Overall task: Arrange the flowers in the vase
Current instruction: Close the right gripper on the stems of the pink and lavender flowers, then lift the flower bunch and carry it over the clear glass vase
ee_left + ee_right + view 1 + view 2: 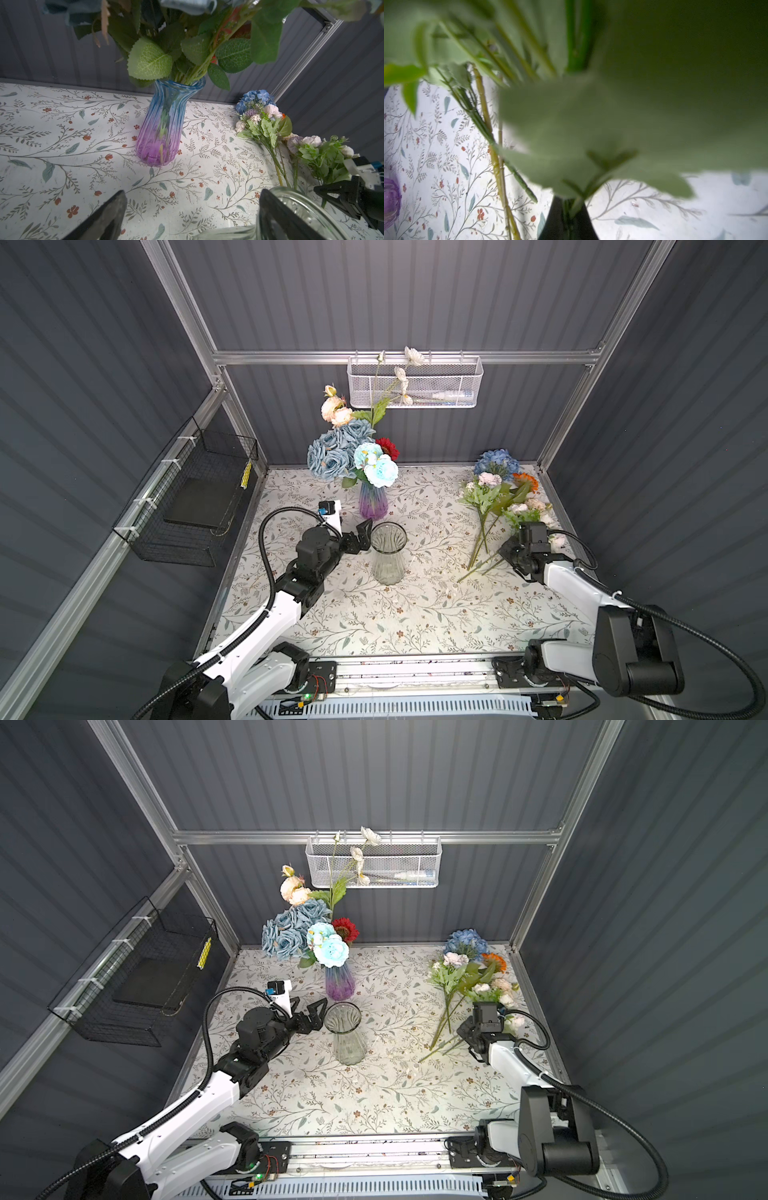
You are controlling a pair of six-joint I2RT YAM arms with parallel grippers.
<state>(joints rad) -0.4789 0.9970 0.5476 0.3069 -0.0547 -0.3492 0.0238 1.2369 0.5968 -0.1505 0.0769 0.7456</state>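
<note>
The right wrist's view shows the right pincer clenched on a green stem. The loose artificial flowers, blue hydrangea, orange daisy and pale puffs, lie at the bench's right edge. The left pincer gapes beside the clear ribbed glass vase.

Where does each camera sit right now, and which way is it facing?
Top views: high over the near edge, looking down toward the back wall; left gripper and right gripper show.
Left wrist: beside the clear vase, facing the filled vase; own jaws open.
Right wrist: low among the loose flowers, leaves blocking; jaws shut on a stem.
Shared: all views show the tablecloth; left wrist and top views, the loose flowers.
</note>
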